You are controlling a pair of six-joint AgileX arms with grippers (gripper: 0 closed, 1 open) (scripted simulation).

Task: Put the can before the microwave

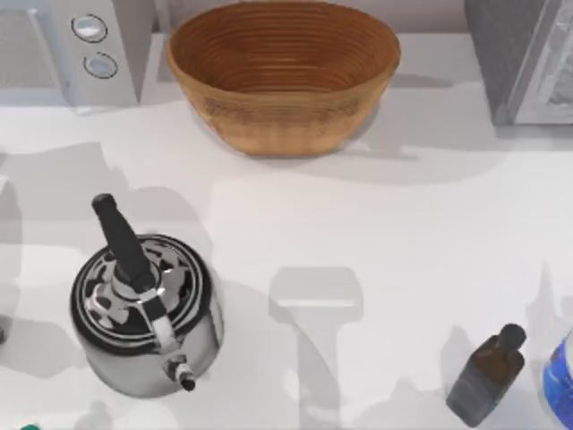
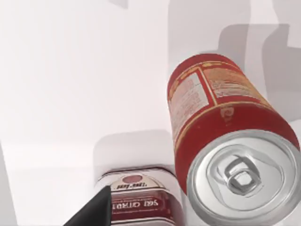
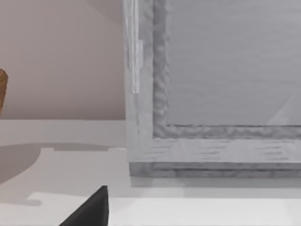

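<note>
Bright, even light floods the white table (image 1: pixel 403 233). Soft grey shadows overlap across it, and the shiny chrome kettle (image 1: pixel 148 313) carries sharp mirror reflections. Edges look crisp.

Microwave (image 1: pixel 67 49) back-left, basket (image 1: pixel 283 76) to its right, kettle (image 1: pixel 148 309) front-left, bottle (image 1: pixel 488 376) front-right.
</note>
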